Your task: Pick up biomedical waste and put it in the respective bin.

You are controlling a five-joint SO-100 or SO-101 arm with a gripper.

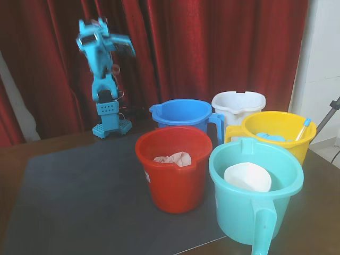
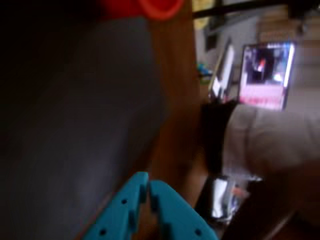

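Observation:
The small syringe with the clear-blue barrel and blue plunger is not on the mat and not in my gripper. My teal arm is folded upright at the back left of the fixed view, with its gripper (image 1: 127, 49) high in the air and far from the buckets. In the wrist view the two teal fingers (image 2: 167, 210) meet at their tips, so the gripper (image 2: 148, 184) is shut with nothing between them. The syringe leans on the yellow bucket's (image 1: 281, 151) right rim. A light-blue thing (image 1: 270, 137) lies inside that bucket; I cannot tell what it is.
A red bucket (image 1: 172, 178) holds pale crumpled material. A teal bucket (image 1: 239, 210) holds a white thing. A blue bucket (image 1: 180, 116) and a white bucket (image 1: 237, 105) stand behind. All sit at the right of a dark mat (image 1: 74, 202) on a brown table. The red bucket's rim (image 2: 160, 7) tops the wrist view.

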